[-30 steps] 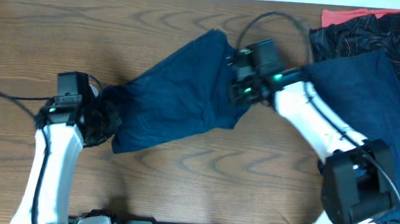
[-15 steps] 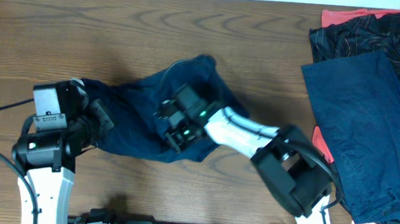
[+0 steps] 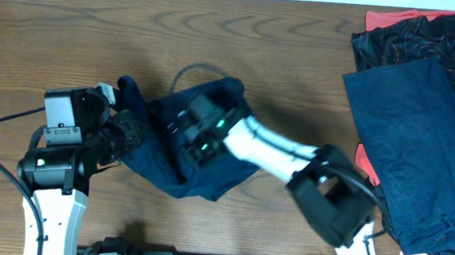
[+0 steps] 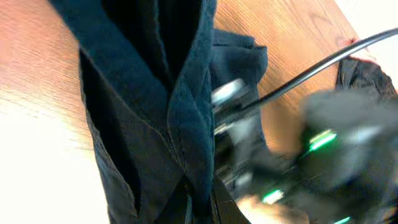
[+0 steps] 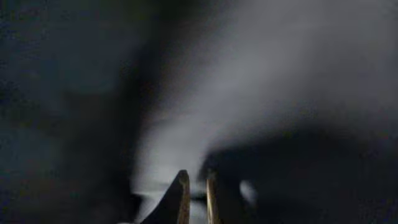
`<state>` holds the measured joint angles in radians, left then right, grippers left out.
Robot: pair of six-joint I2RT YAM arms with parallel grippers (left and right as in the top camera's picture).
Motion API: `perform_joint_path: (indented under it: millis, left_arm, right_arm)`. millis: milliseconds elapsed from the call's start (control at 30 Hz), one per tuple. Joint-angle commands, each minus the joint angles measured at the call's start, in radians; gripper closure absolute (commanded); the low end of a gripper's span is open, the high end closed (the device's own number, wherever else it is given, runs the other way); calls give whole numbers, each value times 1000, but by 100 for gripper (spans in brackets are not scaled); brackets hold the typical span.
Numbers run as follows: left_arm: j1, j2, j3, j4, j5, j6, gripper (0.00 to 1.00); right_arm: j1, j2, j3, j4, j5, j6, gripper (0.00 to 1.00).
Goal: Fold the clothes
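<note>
Navy shorts (image 3: 200, 170) lie bunched left of centre on the table (image 3: 57, 35), mid-fold. Your left gripper (image 3: 129, 129) pinches their left edge. Your right gripper (image 3: 185, 131) is on top, fingers pressed nearly together on cloth. Next, probably lay the held edge flat and release. The pile (image 3: 409, 116) lies far right.

No text, label, brand, number or sign can be read in any view. The navy shorts (image 3: 208, 174) at the centre of the overhead frame show no lettering, and neither does the black garment (image 3: 410, 36) with thin reddish lines at the upper right or the wooden desk (image 3: 57, 35). The right wrist view is too blurred to make out any marking.
</note>
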<state>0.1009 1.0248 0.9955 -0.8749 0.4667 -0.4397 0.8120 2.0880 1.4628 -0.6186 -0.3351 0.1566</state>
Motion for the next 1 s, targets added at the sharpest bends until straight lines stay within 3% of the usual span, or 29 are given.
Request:
perform_joint_path:
  millis: [0, 267, 600, 867, 900, 967]
  left_arm:
    - [-33, 11, 26, -3, 31, 17, 94]
    - [-146, 64, 24, 43, 31, 16, 94]
    - [-360, 195, 24, 255, 31, -61, 94]
    - [-529, 369, 24, 460, 31, -128, 93]
    - [-549, 392, 24, 489, 31, -127, 89]
    - [-572, 426, 24, 538, 31, -127, 63]
  right_arm:
    - [-124, -114, 43, -81, 179, 7, 88]
    - [-336, -136, -6, -317, 260, 6, 91]
    - [-367, -128, -242, -196, 231, 7, 95]
    - [-353, -128, -267, -178, 216, 24, 96]
    - [-355, -128, -267, -179, 216, 29, 96]
    - [-359, -129, -266, -182, 221, 34, 96]
